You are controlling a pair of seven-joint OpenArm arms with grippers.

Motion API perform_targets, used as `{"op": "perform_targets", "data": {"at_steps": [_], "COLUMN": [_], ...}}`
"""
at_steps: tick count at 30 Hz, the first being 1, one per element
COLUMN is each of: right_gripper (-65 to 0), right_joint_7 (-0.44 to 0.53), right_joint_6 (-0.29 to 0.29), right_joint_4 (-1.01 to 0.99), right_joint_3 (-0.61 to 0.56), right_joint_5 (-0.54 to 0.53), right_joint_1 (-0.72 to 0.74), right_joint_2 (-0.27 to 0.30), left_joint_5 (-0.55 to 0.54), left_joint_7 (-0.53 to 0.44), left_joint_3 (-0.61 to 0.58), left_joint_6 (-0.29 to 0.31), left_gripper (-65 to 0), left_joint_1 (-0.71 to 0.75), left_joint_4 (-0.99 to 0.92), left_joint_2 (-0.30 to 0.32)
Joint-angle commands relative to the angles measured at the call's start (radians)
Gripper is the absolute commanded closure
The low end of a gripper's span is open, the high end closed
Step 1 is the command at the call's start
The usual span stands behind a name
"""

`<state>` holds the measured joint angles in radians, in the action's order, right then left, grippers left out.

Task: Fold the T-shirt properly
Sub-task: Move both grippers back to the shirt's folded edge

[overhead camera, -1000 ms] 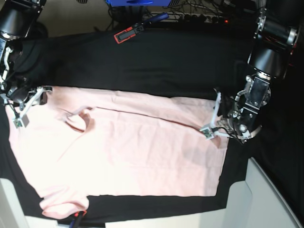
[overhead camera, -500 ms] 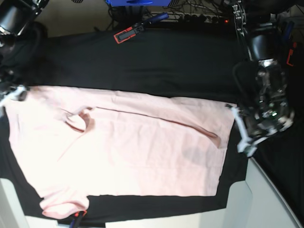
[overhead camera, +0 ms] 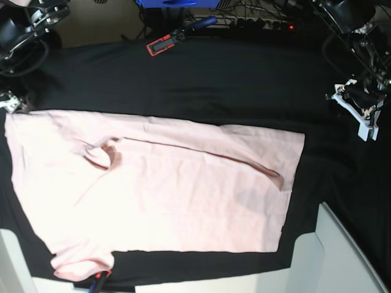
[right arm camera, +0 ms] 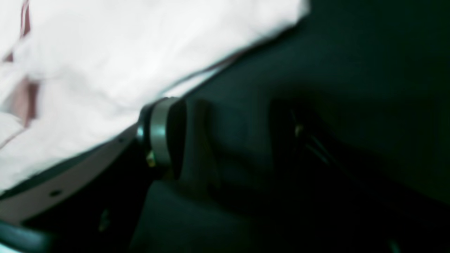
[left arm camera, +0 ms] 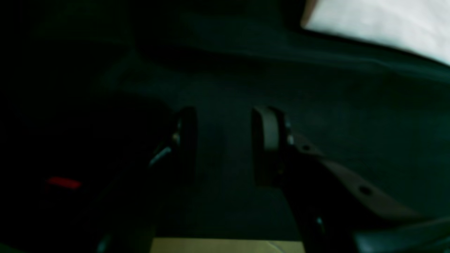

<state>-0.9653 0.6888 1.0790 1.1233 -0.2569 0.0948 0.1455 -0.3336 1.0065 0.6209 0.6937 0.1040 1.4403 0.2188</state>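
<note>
Both grippers empty, jaws parted: left gripper [overhead camera: 359, 116] off the hem side, right gripper [right arm camera: 225, 140] just off the shirt's edge. T-shirt [overhead camera: 159, 189] lies flat on the black table cloth [overhead camera: 201, 79], pale pink, plain, lightly creased, one sleeve partly folded in. Next fold: pinch matching corners, lift evenly, keep edges aligned.

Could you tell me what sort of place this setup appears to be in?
Probably a robotics lab bench: a table under a black cloth with a pale pink T-shirt spread on it, two robot arms at the sides, and tangled cables with a red-and-black tool along the back.
</note>
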Motion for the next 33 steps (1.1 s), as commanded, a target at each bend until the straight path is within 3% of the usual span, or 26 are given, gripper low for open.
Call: {"op": "perform_targets", "data": {"at_steps": [1,6,12,17,19,33], "right_gripper": [-35.7,-35.7,-36.0,-45.4,-47.6,-47.4], "right_joint_7": [0.022,0.03,0.078,0.076,0.076,0.078], "right_joint_6": [0.009,0.009,0.009,0.009,0.009,0.009], "right_joint_4": [0.002,-0.107,-0.23,-0.328,-0.351,-0.36], "right_joint_3": [0.005,0.011,0.011,0.002,0.002,0.004], "right_joint_5": [-0.023,-0.023,-0.031,-0.17,-0.18,-0.187], "right_joint_1": [0.02,0.053,0.084,0.089,0.089,0.112], "right_joint_2": [0.033,0.096,0.147,0.181,0.196,0.187], "left_joint_5": [-0.029,-0.049,-0.046,-0.045,-0.045,-0.045], "left_joint_7": [-0.008,-0.018,-0.124,-0.127,-0.127,-0.125], "left_joint_3": [0.004,0.004,0.003,0.001,0.001,0.003], "left_joint_6": [0.004,0.004,0.004,0.004,0.004,0.004], "left_gripper": [-26.4,-26.4,-26.4,-26.4,-26.4,-26.4], "left_joint_1": [0.006,0.046,0.087,0.096,0.099,0.099], "left_joint_4": [0.018,0.02,0.014,0.01,0.01,0.01], "left_joint_2": [0.023,0.004,-0.029,-0.031,-0.031,-0.052]}}
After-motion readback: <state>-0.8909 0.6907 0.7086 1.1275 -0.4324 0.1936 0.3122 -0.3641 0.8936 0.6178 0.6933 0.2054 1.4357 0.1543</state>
